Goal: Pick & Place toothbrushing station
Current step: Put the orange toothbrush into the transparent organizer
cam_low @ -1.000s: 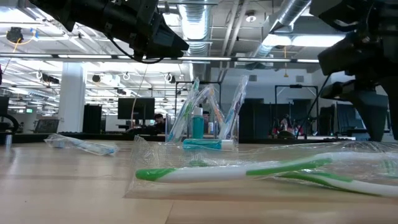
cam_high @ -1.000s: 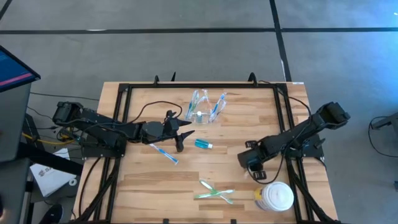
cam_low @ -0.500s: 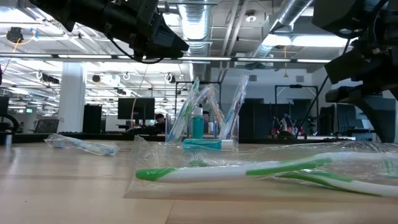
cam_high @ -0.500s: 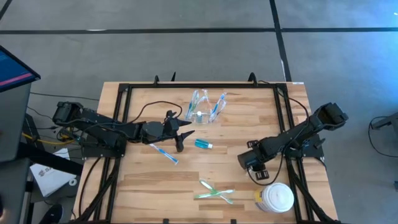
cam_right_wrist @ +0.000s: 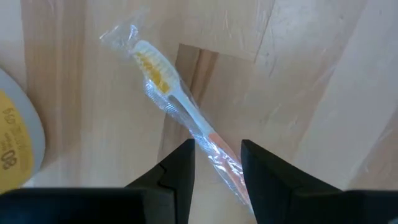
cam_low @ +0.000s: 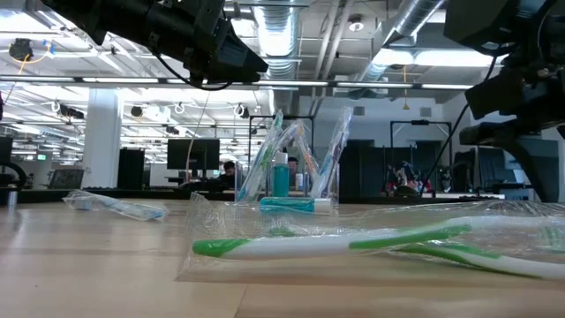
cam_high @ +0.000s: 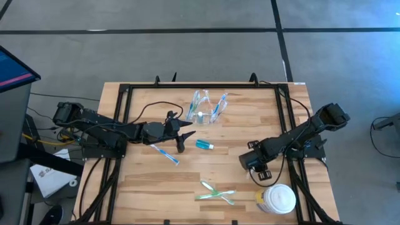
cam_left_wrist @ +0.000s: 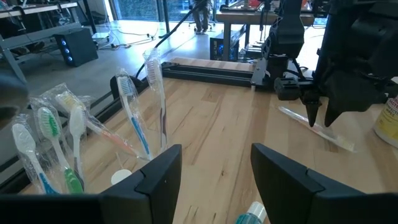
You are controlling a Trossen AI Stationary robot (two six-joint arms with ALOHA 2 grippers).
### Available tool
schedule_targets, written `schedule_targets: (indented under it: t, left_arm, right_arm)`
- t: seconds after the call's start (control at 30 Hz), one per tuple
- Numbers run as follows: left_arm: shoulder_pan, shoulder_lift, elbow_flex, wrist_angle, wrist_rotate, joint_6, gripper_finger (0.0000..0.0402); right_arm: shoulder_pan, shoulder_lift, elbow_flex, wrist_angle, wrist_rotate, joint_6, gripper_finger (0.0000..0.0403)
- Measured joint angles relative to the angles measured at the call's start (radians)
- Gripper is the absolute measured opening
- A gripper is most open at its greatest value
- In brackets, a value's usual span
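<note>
The clear holder [cam_high: 206,109] stands at the table's far middle with several wrapped toothbrushes [cam_left_wrist: 134,115] upright in it. A teal tube [cam_high: 204,145] lies flat near the centre. A wrapped blue toothbrush [cam_high: 166,154] lies to its left, and green toothbrushes [cam_high: 217,192] lie toward the near edge. A wrapped white-and-orange toothbrush [cam_right_wrist: 180,115] lies flat under my right gripper [cam_right_wrist: 214,165]. That gripper points down, open, with one finger on either side of the handle and its tips just above it. My left gripper [cam_left_wrist: 214,171] hovers open left of the tube, pointing toward the table's right.
A white lidded jar with a yellow label [cam_high: 277,198] stands at the near right corner, close to my right gripper. A black frame rail [cam_high: 203,87] runs around the table's edges. Bare wood lies between the tube and the green toothbrushes.
My right gripper has tipped and rolled a little at the wrist while staying over the same spot above the white-and-orange toothbrush. Its opening looks unchanged.
</note>
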Motion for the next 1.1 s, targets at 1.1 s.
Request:
schedule_targets:
  t: [1.1]
  left_arm:
    - [0.0,0.0,0.0,-0.003,0.0,0.0,0.0186]
  right_arm:
    - [0.0,0.003,0.0,0.031,0.003,-0.087,0.012]
